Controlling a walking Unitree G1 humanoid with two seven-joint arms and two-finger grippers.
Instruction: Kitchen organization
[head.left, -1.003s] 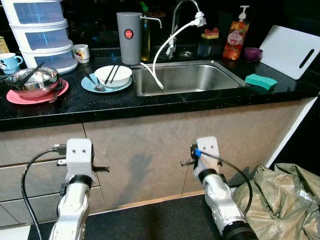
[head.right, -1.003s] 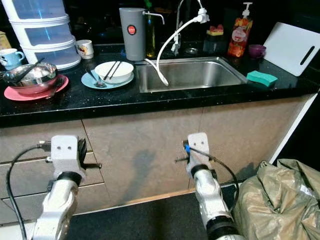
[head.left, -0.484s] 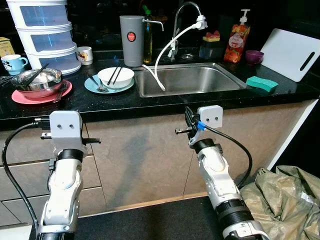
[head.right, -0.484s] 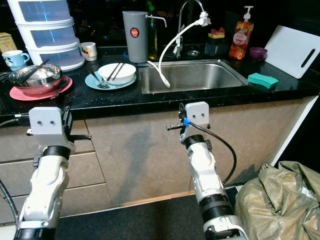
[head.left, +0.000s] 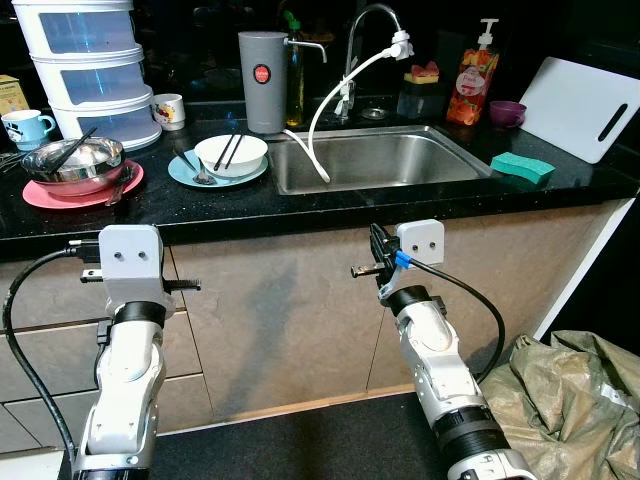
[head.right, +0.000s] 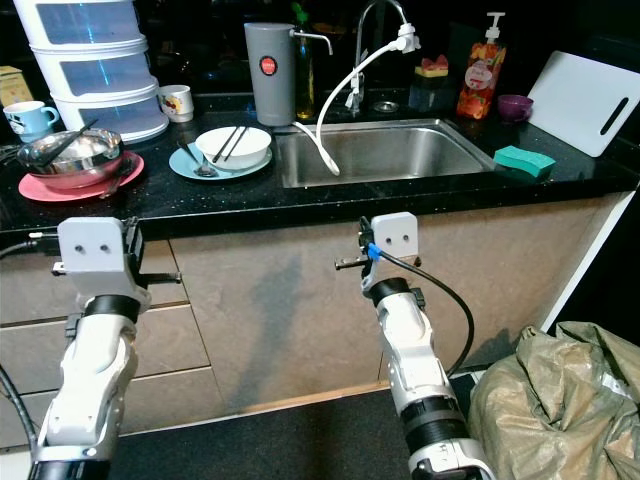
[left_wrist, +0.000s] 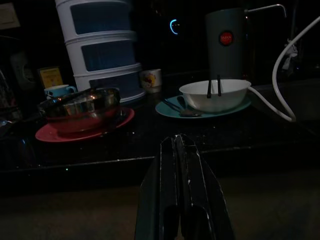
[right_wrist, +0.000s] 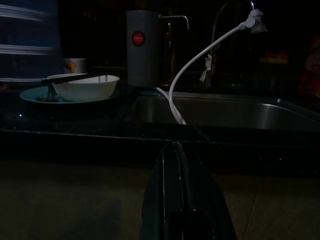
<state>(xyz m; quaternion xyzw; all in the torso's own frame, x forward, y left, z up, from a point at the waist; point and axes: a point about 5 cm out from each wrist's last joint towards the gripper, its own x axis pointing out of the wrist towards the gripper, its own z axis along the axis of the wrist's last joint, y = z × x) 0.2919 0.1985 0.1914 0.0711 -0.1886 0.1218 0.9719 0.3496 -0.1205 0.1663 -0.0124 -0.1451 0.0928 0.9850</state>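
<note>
Both grippers, left (head.left: 188, 286) and right (head.left: 362, 271), raised below the sink (head.left: 380, 160) counter edge, fingers pressed together, holding nothing. Looks like both will next sink back down, away from the counter.

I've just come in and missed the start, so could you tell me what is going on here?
The robot stands facing a kitchen counter with both arms raised in front of the cabinet doors, below the counter edge. The left pincer and right pincer are both shut and hold nothing. Dirty dishes wait on the counter: a white bowl with chopsticks and a metal bowl on a pink plate, left of the sink.
</note>
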